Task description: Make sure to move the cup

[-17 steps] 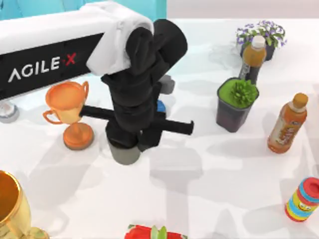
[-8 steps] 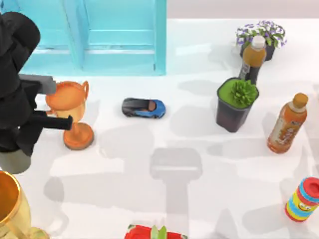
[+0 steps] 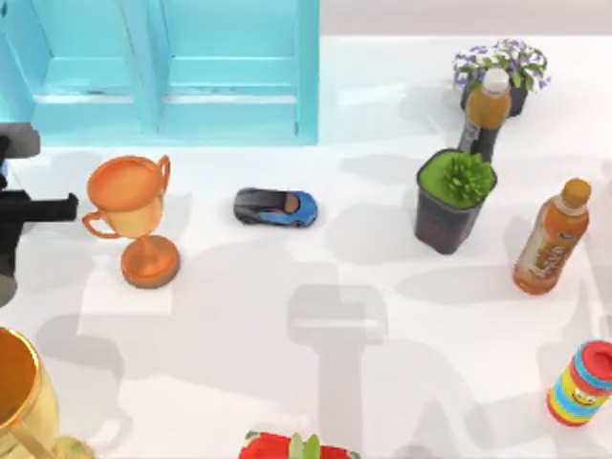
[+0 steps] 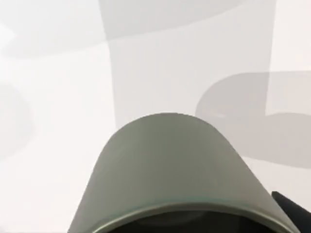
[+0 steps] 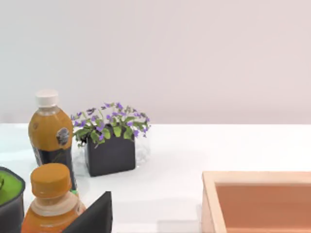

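Observation:
The cup (image 4: 170, 165) is plain dark grey-green and looms close in the left wrist view, hanging over the white table. A dark fingertip (image 4: 294, 211) shows beside its rim. In the top view a sliver of the cup (image 3: 5, 290) shows at the left edge, under my left gripper (image 3: 8, 258), which is shut on it. Most of the left arm is cut off by that edge. A dark part of my right gripper (image 5: 95, 216) shows in the right wrist view.
An orange trophy (image 3: 134, 215) stands just right of the left arm. Further right are a toy car (image 3: 275, 207), a plant pot (image 3: 451, 199), two bottles (image 3: 550, 239) (image 3: 486, 110) and a flower pot (image 3: 502, 67). A blue cabinet (image 3: 172, 76) is behind. A wooden box (image 5: 262, 199) lies near the right arm.
My left arm has swung from the table's middle to the left edge, carrying the cup with it. The toy car it was covering has come into view.

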`<state>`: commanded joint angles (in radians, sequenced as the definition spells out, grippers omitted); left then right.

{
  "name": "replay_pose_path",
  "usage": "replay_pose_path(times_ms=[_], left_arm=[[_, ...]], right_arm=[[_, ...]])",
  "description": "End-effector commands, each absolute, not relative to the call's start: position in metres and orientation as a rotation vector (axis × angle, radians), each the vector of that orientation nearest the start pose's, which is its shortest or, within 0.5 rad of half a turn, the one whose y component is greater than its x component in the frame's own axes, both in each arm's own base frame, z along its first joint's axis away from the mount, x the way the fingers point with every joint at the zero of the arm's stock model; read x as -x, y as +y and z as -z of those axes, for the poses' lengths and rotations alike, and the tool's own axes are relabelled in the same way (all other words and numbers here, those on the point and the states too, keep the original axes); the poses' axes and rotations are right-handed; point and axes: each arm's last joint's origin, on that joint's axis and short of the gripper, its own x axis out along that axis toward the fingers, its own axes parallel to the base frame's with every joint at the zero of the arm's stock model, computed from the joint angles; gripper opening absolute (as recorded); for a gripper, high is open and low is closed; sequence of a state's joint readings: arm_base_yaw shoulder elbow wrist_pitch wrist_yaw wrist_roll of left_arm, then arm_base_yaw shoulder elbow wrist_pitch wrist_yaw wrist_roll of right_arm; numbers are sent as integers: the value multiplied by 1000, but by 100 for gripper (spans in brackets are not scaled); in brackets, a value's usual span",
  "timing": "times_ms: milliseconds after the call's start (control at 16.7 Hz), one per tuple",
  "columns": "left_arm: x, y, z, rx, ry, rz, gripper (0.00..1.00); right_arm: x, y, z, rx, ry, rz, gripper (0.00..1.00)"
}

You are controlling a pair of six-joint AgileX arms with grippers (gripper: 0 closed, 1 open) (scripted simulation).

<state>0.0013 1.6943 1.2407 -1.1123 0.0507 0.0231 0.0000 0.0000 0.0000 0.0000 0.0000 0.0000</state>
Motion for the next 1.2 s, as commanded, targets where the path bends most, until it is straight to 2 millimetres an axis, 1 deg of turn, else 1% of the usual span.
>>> replay_pose_path(times_ms=[180, 360, 540, 660, 780, 840, 960, 1200], left_arm=[[-306, 1, -209, 18, 1567, 57, 0], [-308, 13, -204, 30, 1540, 62, 0], [-307, 30, -183, 45, 1553, 40, 0], [-302, 33, -163, 51, 1595, 26, 0], [-300, 26, -148, 43, 1614, 31, 0], [-300, 20, -145, 35, 1604, 40, 0], [-305, 9, -144, 24, 1571, 54, 0], [-306, 8, -145, 24, 1565, 55, 0]], right_arm=[[-106, -1, -160, 0, 0, 0, 100], [-106, -1, -160, 0, 0, 0, 100], [-106, -1, -160, 0, 0, 0, 100], [-106, -1, -160, 0, 0, 0, 100], [-106, -1, -160, 0, 0, 0, 100], [-106, -1, -160, 0, 0, 0, 100], [-106, -1, -160, 0, 0, 0, 100], [-106, -1, -160, 0, 0, 0, 100]])
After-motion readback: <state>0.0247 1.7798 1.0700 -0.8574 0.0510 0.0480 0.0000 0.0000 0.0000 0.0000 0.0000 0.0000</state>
